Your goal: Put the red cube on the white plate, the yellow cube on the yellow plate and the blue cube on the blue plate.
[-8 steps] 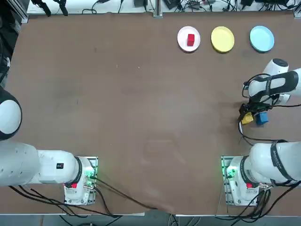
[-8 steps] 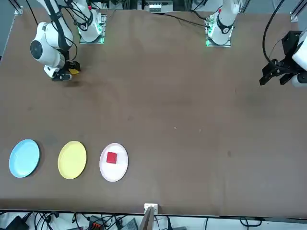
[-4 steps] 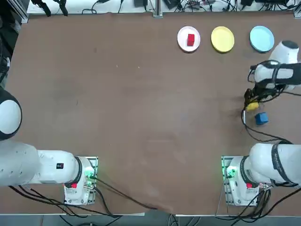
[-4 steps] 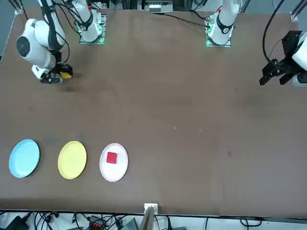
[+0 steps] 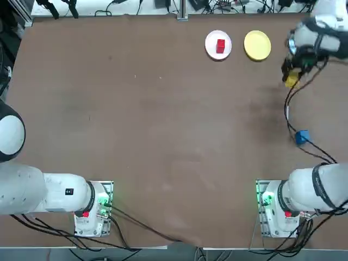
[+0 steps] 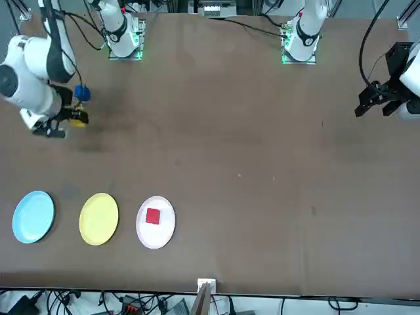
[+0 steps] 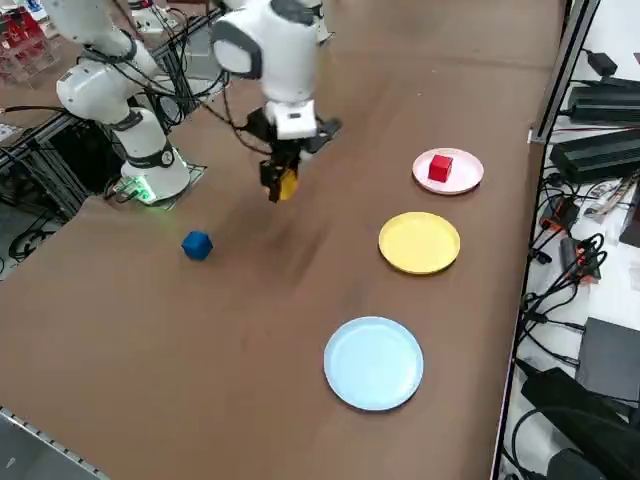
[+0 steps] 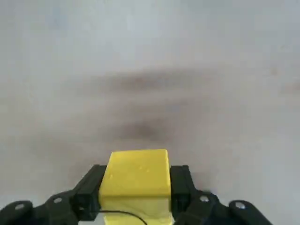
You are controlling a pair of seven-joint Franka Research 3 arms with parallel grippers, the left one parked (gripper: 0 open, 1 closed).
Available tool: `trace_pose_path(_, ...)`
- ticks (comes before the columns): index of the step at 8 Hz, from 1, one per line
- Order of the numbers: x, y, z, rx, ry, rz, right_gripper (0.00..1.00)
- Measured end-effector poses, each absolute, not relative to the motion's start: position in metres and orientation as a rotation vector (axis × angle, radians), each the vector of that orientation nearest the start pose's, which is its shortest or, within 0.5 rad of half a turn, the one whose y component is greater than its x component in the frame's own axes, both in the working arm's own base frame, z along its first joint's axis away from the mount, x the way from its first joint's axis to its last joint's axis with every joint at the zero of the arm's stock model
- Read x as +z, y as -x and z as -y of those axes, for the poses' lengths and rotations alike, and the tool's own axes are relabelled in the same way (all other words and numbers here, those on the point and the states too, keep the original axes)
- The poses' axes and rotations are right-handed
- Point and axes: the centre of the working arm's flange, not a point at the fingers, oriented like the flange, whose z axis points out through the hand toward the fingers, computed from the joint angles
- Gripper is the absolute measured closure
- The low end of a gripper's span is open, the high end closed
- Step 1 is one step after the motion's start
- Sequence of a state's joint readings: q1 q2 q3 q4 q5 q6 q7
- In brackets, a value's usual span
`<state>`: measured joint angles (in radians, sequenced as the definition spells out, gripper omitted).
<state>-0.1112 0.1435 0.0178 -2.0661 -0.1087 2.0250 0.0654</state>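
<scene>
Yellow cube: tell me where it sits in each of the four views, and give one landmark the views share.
Top view: the yellow cube is at upper right, in the right gripper.
Front view: far left, just below the blue cube.
Right side view: upper middle, hanging above the table.
Right wrist view: bottom centre, between the fingers.
Shared landmark: the yellow plate, seen in all but the wrist view.

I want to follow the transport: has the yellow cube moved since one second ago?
Yes. In the top view the yellow cube, held in the right gripper, has left the blue cube behind and travelled toward the yellow plate.
</scene>
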Motion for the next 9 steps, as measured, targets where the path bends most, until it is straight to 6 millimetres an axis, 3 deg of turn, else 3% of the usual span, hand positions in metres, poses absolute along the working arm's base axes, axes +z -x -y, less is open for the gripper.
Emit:
trace_pose_path(2, 0.346, -0.619, 0.056, 0.216, 3.206, -0.171, 0.29)
trace_pose_path(5, 0.315, -0.694, 0.053, 0.127, 3.159, -0.198, 0.29)
trace_pose_path(6, 0.3, -0.714, 0.048, 0.1, 3.158, -0.185, 0.29)
trace_pose_path(9, 0.262, -0.747, -0.007, -0.057, 3.143, -0.165, 0.29)
